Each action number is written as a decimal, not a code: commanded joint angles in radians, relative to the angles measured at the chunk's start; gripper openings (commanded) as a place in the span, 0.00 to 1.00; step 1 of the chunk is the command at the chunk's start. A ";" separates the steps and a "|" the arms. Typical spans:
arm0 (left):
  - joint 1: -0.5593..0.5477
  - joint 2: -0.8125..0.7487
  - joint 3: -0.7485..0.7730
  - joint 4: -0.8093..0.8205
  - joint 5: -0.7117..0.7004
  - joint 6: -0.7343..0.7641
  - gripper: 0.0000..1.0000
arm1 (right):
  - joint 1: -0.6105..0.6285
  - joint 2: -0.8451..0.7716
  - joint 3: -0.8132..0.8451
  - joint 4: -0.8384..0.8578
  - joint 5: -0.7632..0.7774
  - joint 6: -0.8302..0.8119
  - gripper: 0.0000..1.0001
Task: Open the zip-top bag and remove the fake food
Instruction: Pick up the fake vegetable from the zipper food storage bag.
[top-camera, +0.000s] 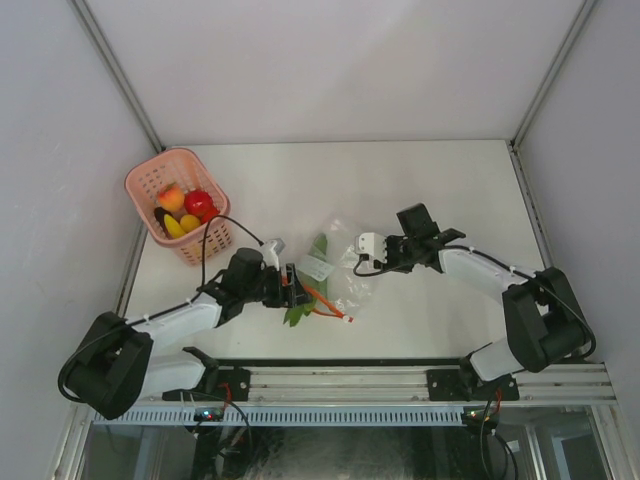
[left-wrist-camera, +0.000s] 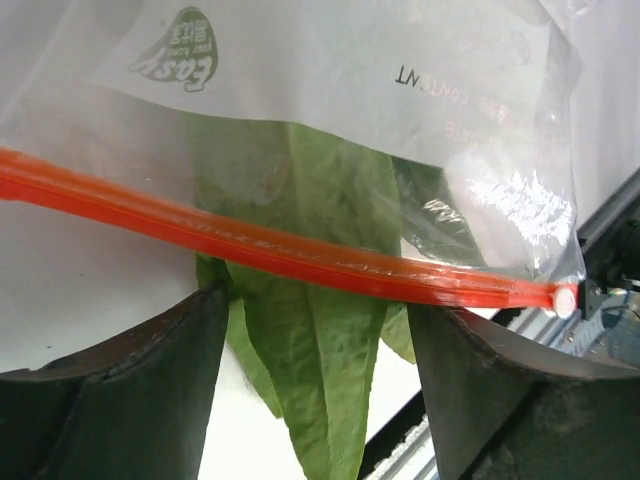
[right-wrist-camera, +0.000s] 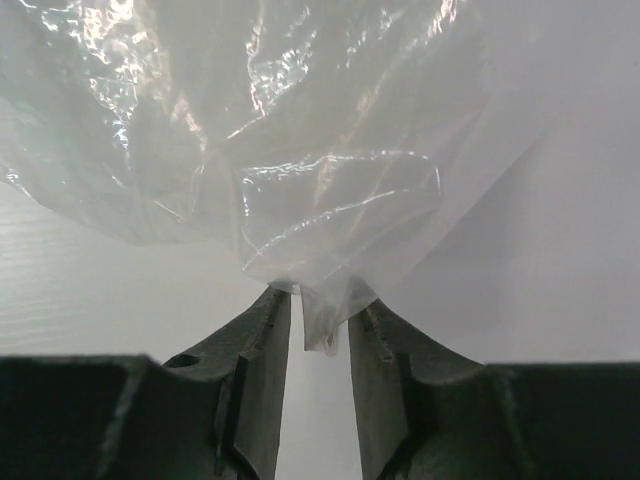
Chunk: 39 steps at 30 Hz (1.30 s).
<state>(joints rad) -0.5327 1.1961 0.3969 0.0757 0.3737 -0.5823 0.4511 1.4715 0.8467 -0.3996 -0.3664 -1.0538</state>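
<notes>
- The zip-top bag (top-camera: 342, 285) lies crumpled on the white table (top-camera: 450, 190), in the middle, between the two arms.
- Its red-orange zipper strip (left-wrist-camera: 300, 258) sits at the end nearer the left arm and runs slantwise across the left wrist view.
- Left gripper (left-wrist-camera: 318, 305): the fingers stand wide apart, one on each side of the view. The strip crosses just beyond their tips, and nothing is pinched between them.
- A green leafy piece (left-wrist-camera: 320, 370) of the fake food lies partly inside the bag. Its tip reaches past the strip, out between the left fingers.
- Seen from above, that leaf tip (top-camera: 297, 313) lies on the table just beside the left gripper (top-camera: 296, 285).
- More green shows deeper in the bag. I cannot tell whether it is one piece or several.
- Right gripper (right-wrist-camera: 320, 310): the fingers are a little apart, with a narrow gap. A fold of the clear film hangs in that gap and is not squeezed.
- From above, the right gripper (top-camera: 366, 256) is at the bag's far edge, opposite the strip.
- The pink basket (top-camera: 150, 175) stands at the far left of the table, well apart from the bag. It holds a red piece (top-camera: 200, 203), an orange piece (top-camera: 171, 197) and a yellow piece (top-camera: 176, 228).
</notes>
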 joint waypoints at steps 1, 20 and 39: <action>-0.025 -0.033 0.054 0.009 -0.096 0.055 0.82 | -0.004 -0.045 0.052 -0.058 -0.128 0.020 0.31; -0.108 0.190 0.183 0.048 -0.227 0.106 1.00 | -0.052 -0.051 0.111 -0.107 -0.239 0.118 0.40; -0.110 0.151 0.174 0.060 -0.161 0.195 0.00 | -0.247 -0.103 0.173 0.042 -0.564 0.643 0.73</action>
<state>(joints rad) -0.6373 1.4269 0.5667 0.1188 0.1730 -0.4461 0.2535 1.3727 0.9886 -0.4686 -0.8089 -0.6415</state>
